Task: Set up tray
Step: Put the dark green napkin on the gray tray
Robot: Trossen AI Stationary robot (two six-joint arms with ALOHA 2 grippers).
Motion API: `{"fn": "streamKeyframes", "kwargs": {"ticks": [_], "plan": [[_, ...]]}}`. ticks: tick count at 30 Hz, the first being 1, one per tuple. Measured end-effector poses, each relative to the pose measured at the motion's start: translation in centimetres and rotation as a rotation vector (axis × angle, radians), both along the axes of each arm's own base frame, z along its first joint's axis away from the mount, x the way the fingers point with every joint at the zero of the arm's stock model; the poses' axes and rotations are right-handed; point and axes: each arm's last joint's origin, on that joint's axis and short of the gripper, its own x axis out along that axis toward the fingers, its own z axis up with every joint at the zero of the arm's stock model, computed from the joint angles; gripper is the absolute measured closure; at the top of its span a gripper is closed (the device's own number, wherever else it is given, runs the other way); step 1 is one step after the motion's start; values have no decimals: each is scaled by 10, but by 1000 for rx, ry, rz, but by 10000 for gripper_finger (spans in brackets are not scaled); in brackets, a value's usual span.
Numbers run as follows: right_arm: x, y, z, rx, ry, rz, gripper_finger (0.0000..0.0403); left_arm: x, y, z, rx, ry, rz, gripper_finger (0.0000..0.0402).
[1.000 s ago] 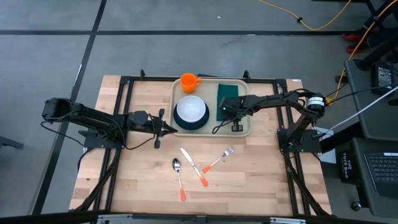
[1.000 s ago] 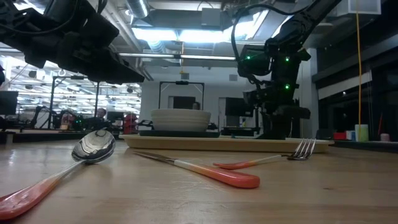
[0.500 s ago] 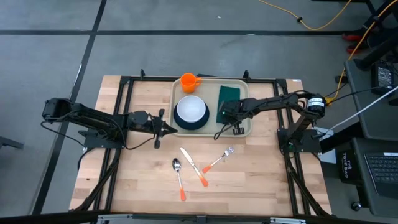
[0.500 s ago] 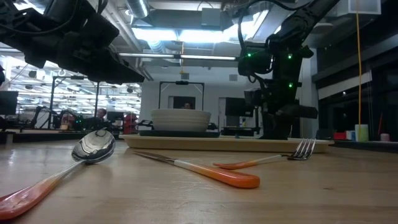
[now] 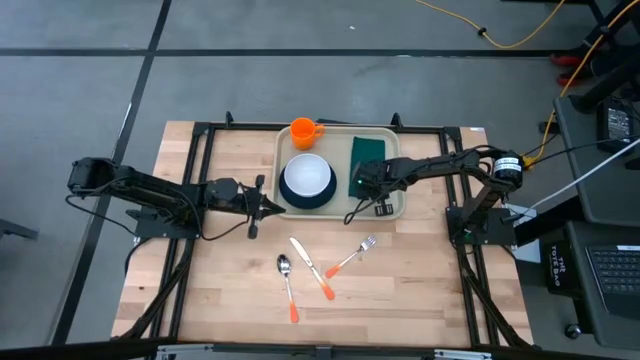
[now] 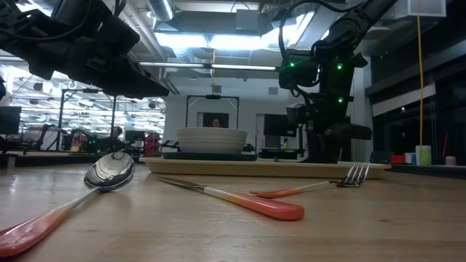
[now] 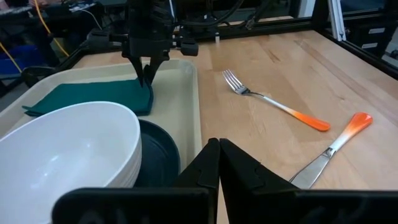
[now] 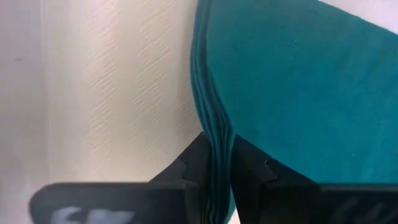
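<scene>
The beige tray (image 5: 340, 213) lies at the table's far middle. On it are an orange cup (image 5: 304, 130), a white bowl (image 5: 307, 176) on a dark plate, and a dark green napkin (image 5: 368, 155) lying on its right part. My right gripper (image 5: 360, 183) points steeply down at the napkin's near edge, slightly open around it. My left gripper (image 5: 262, 207) hovers shut just left of the tray, holding nothing. In the left wrist view the right gripper (image 7: 147, 81) stands on the napkin (image 7: 93, 96). My right gripper has the napkin's folded near edge (image 8: 214, 134) between its two fingers (image 8: 193, 165), with several layers showing in the gap. The fingers come from above, pointing steeply down, one on each side of the edge. The rest of the napkin lies on the tray (image 8: 112, 93).
On the bare wood near the tray lie a fork (image 5: 352, 257), a knife (image 5: 312, 268) and a spoon (image 5: 287, 285), all with orange handles. Black frame rails run along the table's left, right and far sides.
My right gripper has turned slightly at the napkin's edge and shifted a little toward the table's right. More of the napkin's near part now shows beside it.
</scene>
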Motion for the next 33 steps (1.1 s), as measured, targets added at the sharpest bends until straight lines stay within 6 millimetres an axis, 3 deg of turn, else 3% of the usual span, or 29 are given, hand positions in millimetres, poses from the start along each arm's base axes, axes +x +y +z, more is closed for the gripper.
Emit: {"fn": "streamKeyframes", "kwargs": {"ticks": [18,33], "plan": [[-2,2,-1,66,-9,-62,333,0,0,0,2,0,0,398],[-2,1,-1,68,-16,-86,177,0,0,0,-15,1,2,396]]}}
